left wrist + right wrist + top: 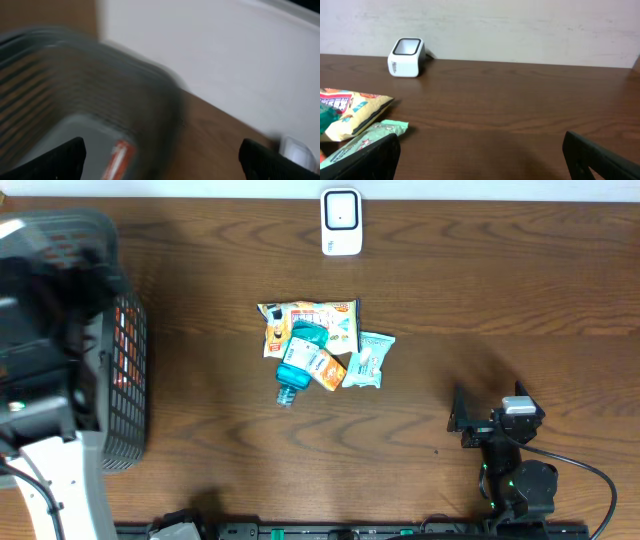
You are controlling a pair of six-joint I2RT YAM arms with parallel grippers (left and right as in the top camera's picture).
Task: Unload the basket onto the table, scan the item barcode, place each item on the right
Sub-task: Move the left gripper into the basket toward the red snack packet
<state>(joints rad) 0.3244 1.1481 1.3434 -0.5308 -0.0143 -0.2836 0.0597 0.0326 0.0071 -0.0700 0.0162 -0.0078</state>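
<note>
Lying at the middle of the worktop (520, 300), the heap of items (322, 345) is sitting untouched. A teal bottle (296, 362) is resting across a snack bag (312, 313), with an orange packet (329, 369) and a pale green pouch (366, 360) touching alongside. Nothing is being lifted, so no barcode is facing the scanner (341, 222), which is standing well apart at the far edge with its window looking up. The right pincer (463, 420) is sitting low, jaws apart and empty, facing the far edge, probably readying a pick. The left pincer (165, 165), jaws likewise apart, is hanging over the basket (128, 380) in a blurred view.
</note>
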